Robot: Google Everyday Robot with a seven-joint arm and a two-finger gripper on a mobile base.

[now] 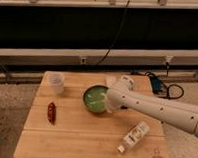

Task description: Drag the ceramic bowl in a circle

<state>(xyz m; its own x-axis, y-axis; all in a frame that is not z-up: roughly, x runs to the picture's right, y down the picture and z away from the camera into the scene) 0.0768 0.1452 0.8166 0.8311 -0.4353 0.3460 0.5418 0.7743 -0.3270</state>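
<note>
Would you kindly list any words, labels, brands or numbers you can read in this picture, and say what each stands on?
None can be read.
Bottle, lying on the wooden table: its label is too blurred to read.
Table's near right corner: a small mark, illegible.
Ceramic bowl, plastic cup, red item: no text visible.
Claw, at the bowl's right rim: no text visible.

Ceramic bowl (96, 99) sits mid-table on the wooden table (79, 137), green, pale inside. White arm (156, 107) reaches in from the right; gripper (111, 105) is at the bowl's right rim, looks like it's in contact, but the arm body hides the tip. Plastic cup (56, 83) upright near the back-left corner, well apart from the bowl. Reddish elongated item (51, 112) lies on the left side. White bottle (134, 136) on its side, front right, just below the arm.
</note>
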